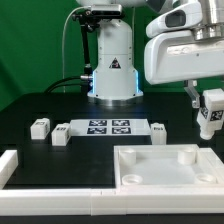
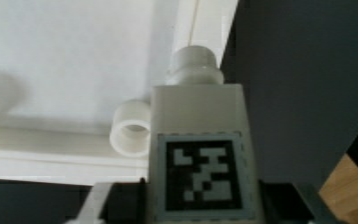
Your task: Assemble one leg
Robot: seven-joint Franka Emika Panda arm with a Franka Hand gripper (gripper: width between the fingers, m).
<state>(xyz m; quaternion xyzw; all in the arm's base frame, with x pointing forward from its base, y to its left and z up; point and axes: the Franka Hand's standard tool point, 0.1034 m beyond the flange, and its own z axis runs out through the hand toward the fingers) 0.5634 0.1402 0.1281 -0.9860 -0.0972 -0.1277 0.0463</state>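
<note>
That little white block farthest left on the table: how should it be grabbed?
Take the leftmost leg by its two flat sides, coming straight down from above: it lies low on the table, apart from the next leg, leaving both sides free.

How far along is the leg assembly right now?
Done: one leg is off the table, clamped in the end effector. In hand: it hangs over the white tray-like piece, its tip near a corner hole in the wrist view. Left: the tip isn't in the hole yet, so seating it remains. Three other legs lie by the marker board.
</note>
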